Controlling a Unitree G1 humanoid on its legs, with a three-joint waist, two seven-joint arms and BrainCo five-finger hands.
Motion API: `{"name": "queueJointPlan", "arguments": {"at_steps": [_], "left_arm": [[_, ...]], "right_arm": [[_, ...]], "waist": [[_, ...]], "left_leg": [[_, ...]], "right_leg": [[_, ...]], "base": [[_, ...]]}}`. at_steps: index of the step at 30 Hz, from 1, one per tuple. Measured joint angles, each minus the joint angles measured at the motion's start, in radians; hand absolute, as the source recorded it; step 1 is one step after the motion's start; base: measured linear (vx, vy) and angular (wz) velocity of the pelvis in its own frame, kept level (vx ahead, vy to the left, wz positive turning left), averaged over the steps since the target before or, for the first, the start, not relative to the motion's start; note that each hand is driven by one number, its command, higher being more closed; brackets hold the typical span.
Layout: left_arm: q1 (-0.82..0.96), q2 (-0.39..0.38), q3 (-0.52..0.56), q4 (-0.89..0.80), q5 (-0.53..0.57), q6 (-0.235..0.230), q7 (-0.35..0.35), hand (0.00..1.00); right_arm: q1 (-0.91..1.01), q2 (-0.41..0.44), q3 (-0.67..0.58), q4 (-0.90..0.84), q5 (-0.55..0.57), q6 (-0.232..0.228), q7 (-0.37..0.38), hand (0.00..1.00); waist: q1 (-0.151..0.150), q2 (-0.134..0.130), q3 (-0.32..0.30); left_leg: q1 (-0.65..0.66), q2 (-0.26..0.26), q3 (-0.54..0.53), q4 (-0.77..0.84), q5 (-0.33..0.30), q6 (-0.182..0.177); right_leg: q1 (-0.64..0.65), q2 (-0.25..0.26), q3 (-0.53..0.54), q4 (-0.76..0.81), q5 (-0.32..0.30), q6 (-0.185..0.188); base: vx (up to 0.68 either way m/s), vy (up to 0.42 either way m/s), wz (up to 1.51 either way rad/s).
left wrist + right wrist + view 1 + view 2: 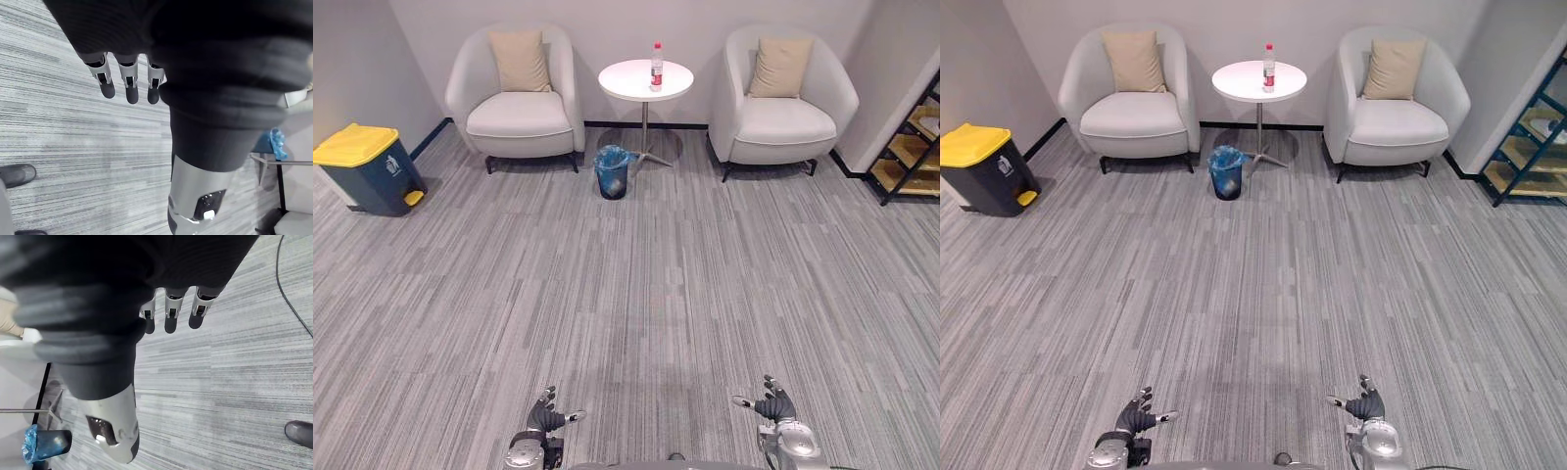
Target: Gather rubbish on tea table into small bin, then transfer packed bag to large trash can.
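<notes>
A round white tea table (631,83) stands far ahead between two armchairs, with a clear bottle with a red label (657,67) upright on it. Beside its foot on the carpet sits the small bin (613,171) lined with a blue bag. The large dark trash can with a yellow lid (367,166) stands at the far left by the wall. My left hand (546,418) and right hand (773,402) hang low at the near edge, far from the table, both open and empty. The right wrist view catches the small bin (46,444) too.
Two light armchairs (517,98) (785,103) with beige cushions flank the table. A dark shelf rack (913,147) stands at the far right. Grey striped carpet (636,294) stretches between me and the table.
</notes>
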Motion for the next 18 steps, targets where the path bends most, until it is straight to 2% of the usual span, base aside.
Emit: {"name": "queueJointPlan", "arguments": {"at_steps": [4, 18], "left_arm": [[0.0, -0.013, 0.037, 0.013, 0.0, 0.001, 0.01, 0.0], [-0.002, -0.019, 0.034, 0.012, 0.0, 0.002, 0.011, 0.0]], "right_arm": [[0.002, 0.0, -0.001, 0.01, 0.001, 0.0, 0.0, 0.0], [0.0, 0.006, -0.001, 0.038, 0.033, 0.001, 0.0, 0.0]], "waist": [[-0.001, 0.0, 0.0], [-0.001, -0.001, 0.001]], "left_leg": [[0.001, 0.0, 0.0, -0.003, 0.002, -0.001], [0.008, 0.0, 0.022, -0.026, 0.002, -0.001]], "right_leg": [[0.0, 0.0, 0.0, 0.0, 0.001, -0.001], [-0.012, 0.003, 0.023, -0.004, 0.001, -0.001]], "base": [[-0.03, -0.005, 0.0], [0.0, 0.004, -0.04]]}}
